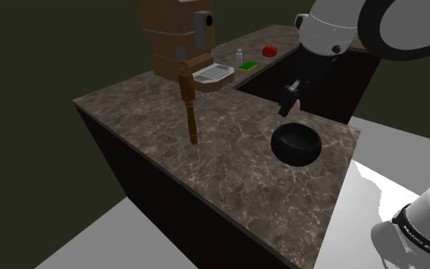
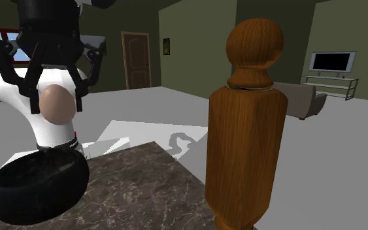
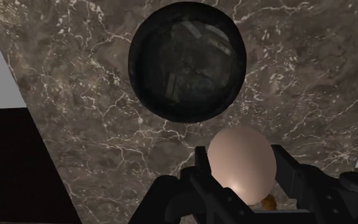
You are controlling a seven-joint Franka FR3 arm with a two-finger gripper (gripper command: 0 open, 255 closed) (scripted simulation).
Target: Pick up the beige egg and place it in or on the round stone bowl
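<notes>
Black pincer clamps smooth beige egg aloft near glossy round black bowl.

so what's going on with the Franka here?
The arm's gripper is shut on the beige egg and holds it in the air above the dark marble counter. The round black bowl sits empty on the counter close by. In the wrist view it lies ahead of the fingers rather than straight beneath the egg. So the pick is done, and the place in the bowl is not yet done.
</notes>
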